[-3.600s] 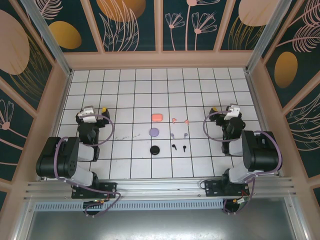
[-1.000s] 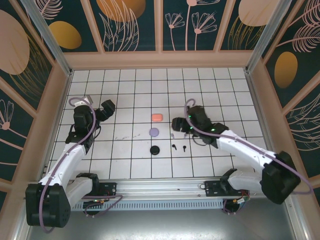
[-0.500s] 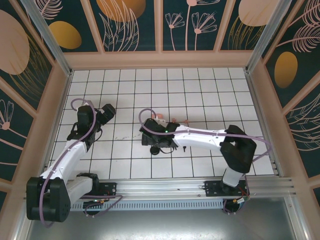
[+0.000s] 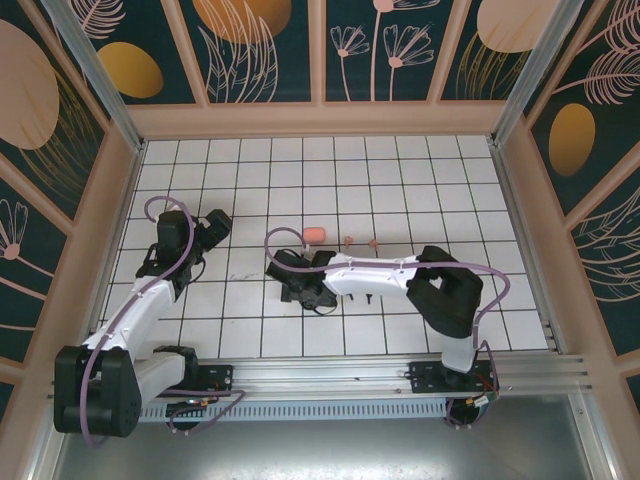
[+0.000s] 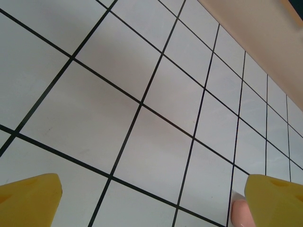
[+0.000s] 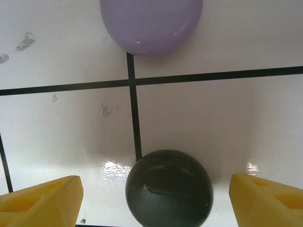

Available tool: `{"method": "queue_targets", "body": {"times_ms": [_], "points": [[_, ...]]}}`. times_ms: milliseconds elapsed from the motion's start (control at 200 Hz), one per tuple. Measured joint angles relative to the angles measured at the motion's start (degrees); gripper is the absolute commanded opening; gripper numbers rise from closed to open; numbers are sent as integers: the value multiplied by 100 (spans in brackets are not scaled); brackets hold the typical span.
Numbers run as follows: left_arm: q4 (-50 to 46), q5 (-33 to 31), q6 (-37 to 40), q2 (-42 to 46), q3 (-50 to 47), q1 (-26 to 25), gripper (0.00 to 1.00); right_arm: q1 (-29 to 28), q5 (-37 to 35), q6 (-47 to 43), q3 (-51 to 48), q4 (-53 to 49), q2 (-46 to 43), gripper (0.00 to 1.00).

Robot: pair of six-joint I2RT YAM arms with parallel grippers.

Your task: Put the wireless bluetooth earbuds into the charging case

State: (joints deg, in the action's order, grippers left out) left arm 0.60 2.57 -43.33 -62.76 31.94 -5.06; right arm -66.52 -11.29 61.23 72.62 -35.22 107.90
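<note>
While the right arm [image 4: 380, 272] lies stretched across the middle of the tabletop [image 4: 400, 170], its wrist camera looks straight down on the black case [image 6: 169, 187], a round dark shape sitting between the right fingers [image 6: 40, 201]. Those fingers stand wide apart, one yellow tip on each side of the case. Bare white tile shows in both gaps, so I read them as spread and holding nothing.

Just beyond the black case, across a tile line, is the lilac case [image 6: 151, 23] (only its near part is in that view). From above, the pink case [image 4: 314, 234] rests just past the right wrist. The two pink earbuds [image 4: 347, 240] lie loose on the tiles to its right, close to the arm's far edge, apart from each other and not in any case. I cannot pick out the lilac and black earbuds with confidence, as the arm covers that patch.

Over on the left side, the left fingers [image 5: 28, 198] are spread as wide as they go, empty, over bare tiles. The pink case's rounded edge shows just beside the right-hand tip. From above, the left arm [image 4: 150, 290] sits near the left wall, well apart from the black and lilac cases.
</note>
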Motion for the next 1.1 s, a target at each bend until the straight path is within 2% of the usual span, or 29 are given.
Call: {"method": "queue_targets", "body": {"times_ms": [611, 1096], "points": [[2, 90, 0, 2, 0, 0, 99, -35, 39, 238, 33, -81, 201, 75], [2, 131, 0, 2, 0, 0, 99, -98, -114, 278, 87, -192, 378, 66]]}}
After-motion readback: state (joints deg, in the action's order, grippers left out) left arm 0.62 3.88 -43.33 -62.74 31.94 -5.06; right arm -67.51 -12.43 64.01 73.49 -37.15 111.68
